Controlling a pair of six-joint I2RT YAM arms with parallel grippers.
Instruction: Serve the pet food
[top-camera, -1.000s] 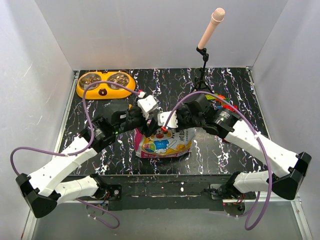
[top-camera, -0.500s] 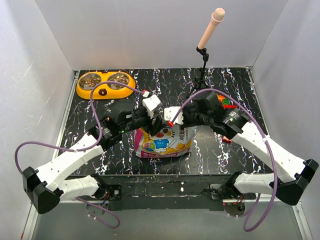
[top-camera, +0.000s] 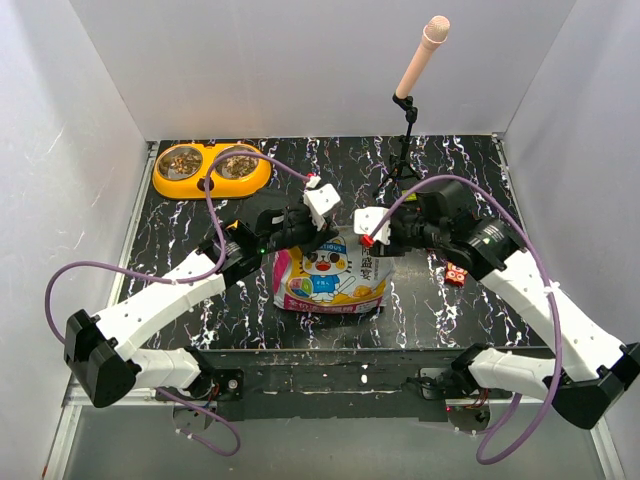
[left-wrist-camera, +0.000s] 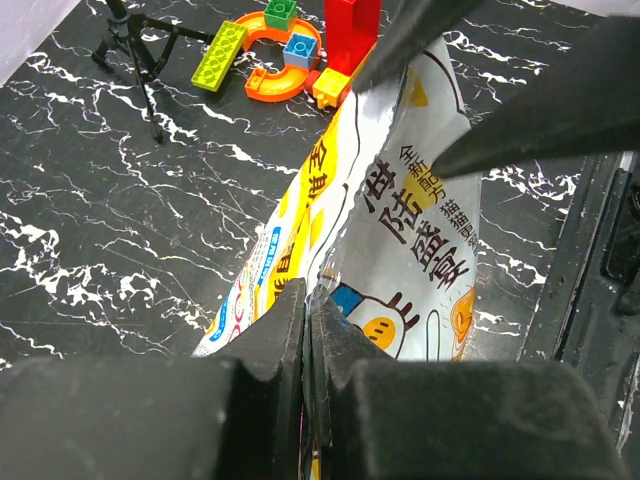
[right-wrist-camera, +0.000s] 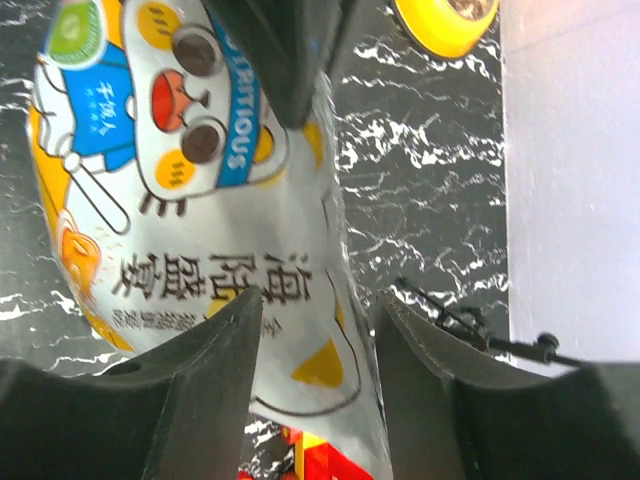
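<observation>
The pet food bag, white, yellow and pink with a cartoon animal, stands at mid-table. My left gripper is shut on the bag's top edge, which is pinched flat between its fingers. My right gripper is open, with a corner of the bag loose between its spread fingers, and it sits just right of the bag top. Brown pet food lies in both wells of the yellow bowl at the back left. The bag's contents are hidden.
A microphone on a black tripod stands at the back, right of centre. Colourful toy bricks lie beyond the bag, and a red one shows by the right arm. White walls enclose the table on three sides.
My left gripper has closed on the bag's top edge and my right gripper has let go and opened. Both arms shifted right and the bag now stands more upright.
</observation>
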